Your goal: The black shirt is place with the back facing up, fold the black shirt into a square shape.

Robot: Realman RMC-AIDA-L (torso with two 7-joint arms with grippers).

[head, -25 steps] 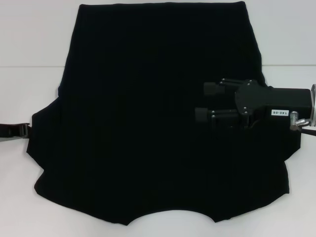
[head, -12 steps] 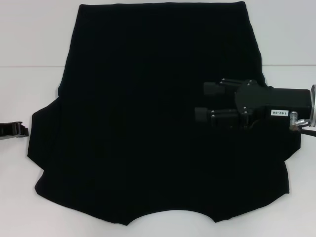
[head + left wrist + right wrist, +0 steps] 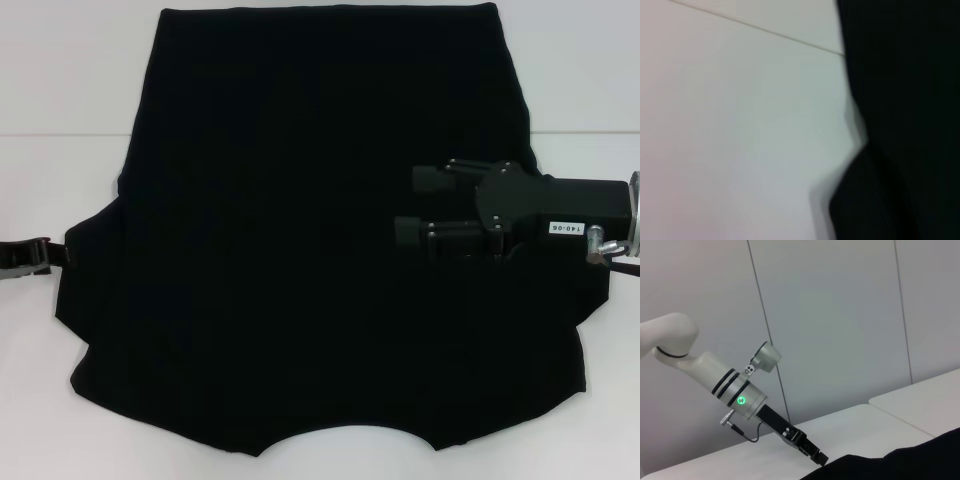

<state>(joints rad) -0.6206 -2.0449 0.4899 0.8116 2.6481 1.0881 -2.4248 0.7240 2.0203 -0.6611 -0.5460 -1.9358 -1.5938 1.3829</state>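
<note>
We see the black shirt (image 3: 320, 230) spread flat on the white table (image 3: 60, 90), neckline nearest us. Our right gripper (image 3: 415, 207) hovers over its right side, fingers apart, holding nothing. Our left gripper (image 3: 62, 256) meets the left sleeve edge; its grip we cannot tell.

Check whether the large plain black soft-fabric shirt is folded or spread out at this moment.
Spread flat, no fold visible: the large plain black soft-fabric shirt shows both sleeves and its curved neckline on the white table.

The black shirt (image 3: 300, 250) is matt, soft cloth. The table (image 3: 60, 80) under the shirt is smooth, white, faintly glossy.
</note>
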